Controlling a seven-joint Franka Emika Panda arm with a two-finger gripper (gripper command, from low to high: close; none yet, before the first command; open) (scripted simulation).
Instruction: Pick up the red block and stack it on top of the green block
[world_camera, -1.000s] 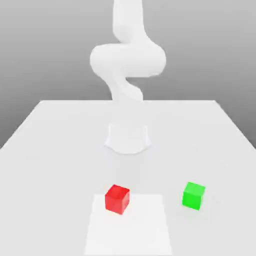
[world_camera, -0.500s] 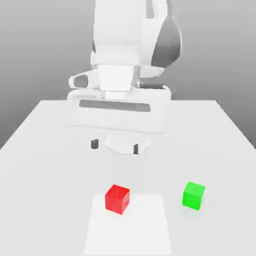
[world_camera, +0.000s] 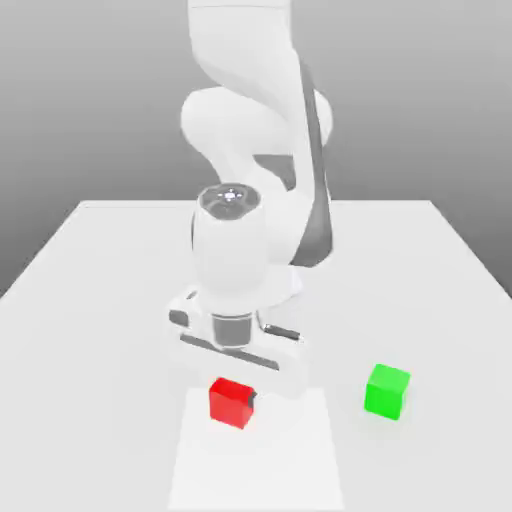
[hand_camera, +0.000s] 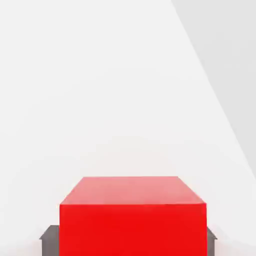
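Note:
The red block (world_camera: 230, 403) sits on the table toward the exterior view's left, on a paler square patch. My gripper (world_camera: 233, 396) has come straight down over it, and the hand covers the block's top. In the hand view the red block (hand_camera: 132, 215) lies between two dark grey fingers (hand_camera: 49, 241), which press flush against its opposite sides. The gripper is shut on the block, which still rests on the surface. The green block (world_camera: 387, 390) stands apart at the exterior view's right, about level with the red one.
The white table (world_camera: 100, 300) stretches wide on both sides. A paler square patch (world_camera: 270, 460) marks its front middle. The arm's base and bent links (world_camera: 260, 120) rise behind the hand at the table's middle back.
The arm swung in and dropped from well above the table down onto the red block. Its fingers went from wide apart to shut against the block's sides. Neither block moved.

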